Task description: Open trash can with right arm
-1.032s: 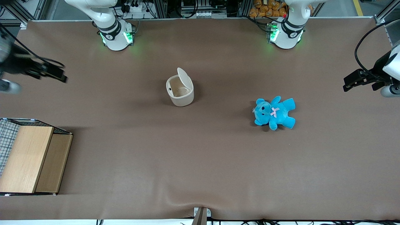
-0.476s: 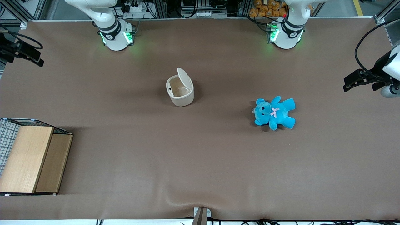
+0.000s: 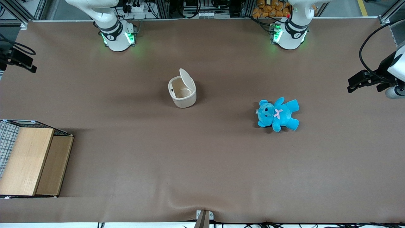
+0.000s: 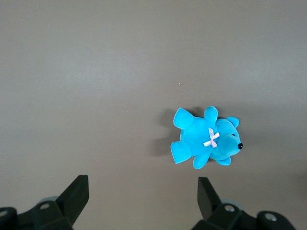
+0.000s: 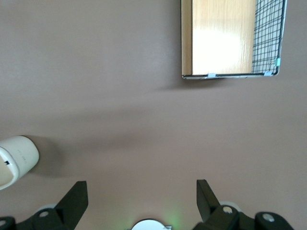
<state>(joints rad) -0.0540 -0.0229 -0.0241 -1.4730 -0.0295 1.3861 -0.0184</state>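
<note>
- My gripper (image 5: 139,203) sits at the working arm's end of the table, fingers spread, its body cut by the frame edge.
- The trash can (image 5: 15,160) is half cropped in my right wrist view.
- The wooden box (image 3: 30,161) runs off the front view's edge.

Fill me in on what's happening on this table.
The trash can stands near the middle of the table with its lid tipped up and the inside showing, so it is already open. The right arm's gripper hangs open over bare table at the working arm's end, holding nothing and well apart from the can. A blue teddy lies toward the parked arm's end, and a wooden box sits nearer the front camera.
</note>
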